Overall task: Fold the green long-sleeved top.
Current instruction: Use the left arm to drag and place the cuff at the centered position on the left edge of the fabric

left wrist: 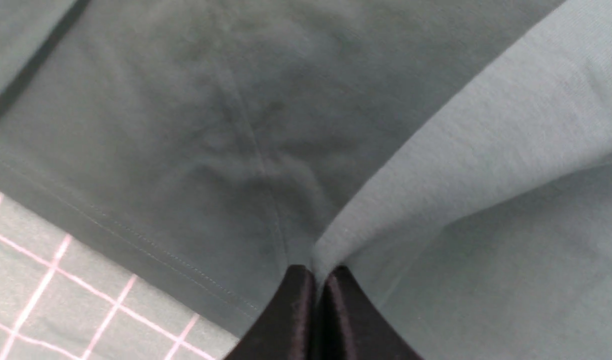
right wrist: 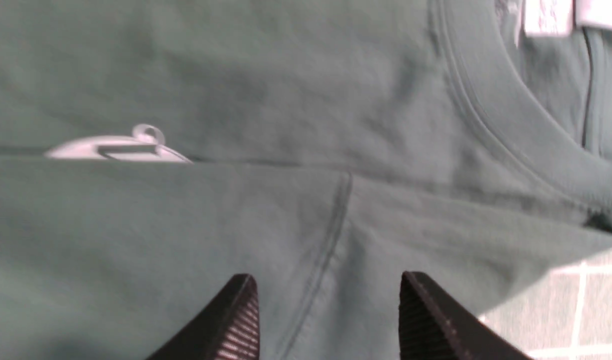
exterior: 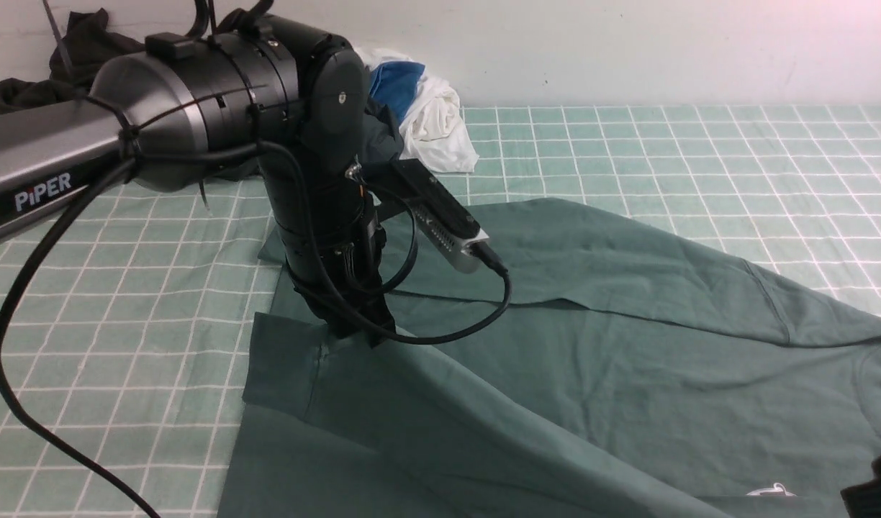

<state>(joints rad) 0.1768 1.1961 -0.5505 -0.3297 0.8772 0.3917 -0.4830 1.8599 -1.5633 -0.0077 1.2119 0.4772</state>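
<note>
A pale green white-gridded tablecloth (exterior: 699,158) carries the large muted green cotton long-sleeved top (exterior: 628,360), spread beneath both sets of jaws. The left gripper (left wrist: 313,272) pinches a raised ridge of it between tightly pressed black jaws. The right gripper (right wrist: 328,285) holds its ribbed jaws spread over a seam, with the white printed logo (right wrist: 116,149) beyond their tips.

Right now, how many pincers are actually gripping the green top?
1. The left pincer is shut on a raised fold of the green long-sleeved top near the garment's edge. The right pincer hangs open over the shoulder seam beside the collar, holding nothing.
</note>
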